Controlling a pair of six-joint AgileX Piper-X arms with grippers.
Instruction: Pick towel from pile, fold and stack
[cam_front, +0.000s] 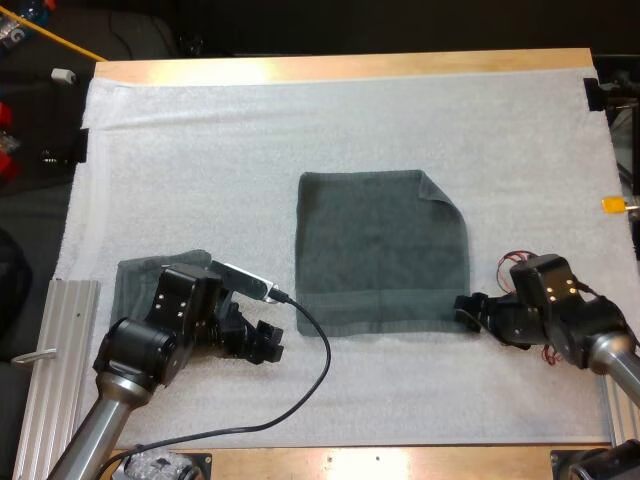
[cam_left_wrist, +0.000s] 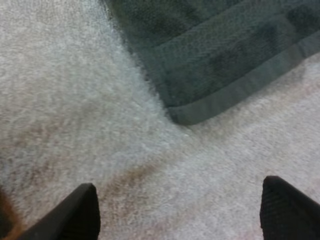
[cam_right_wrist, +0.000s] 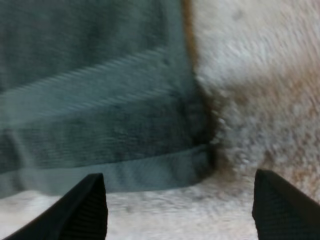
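Note:
A dark grey-green towel (cam_front: 382, 252) lies spread flat in the middle of the white mat (cam_front: 300, 130), its far right corner turned over. My left gripper (cam_front: 268, 343) hovers open over bare mat just short of the towel's near left corner (cam_left_wrist: 192, 112). My right gripper (cam_front: 466, 311) stands open at the towel's near right corner (cam_right_wrist: 195, 160), nothing between its fingers (cam_right_wrist: 82, 212). A second dark towel (cam_front: 135, 285) lies at the left, partly hidden under my left arm.
A ribbed metal plate (cam_front: 55, 370) lies along the table's left edge. Bare mat stretches beyond the towel and along the near side. The wooden table edge (cam_front: 340, 66) runs at the far side.

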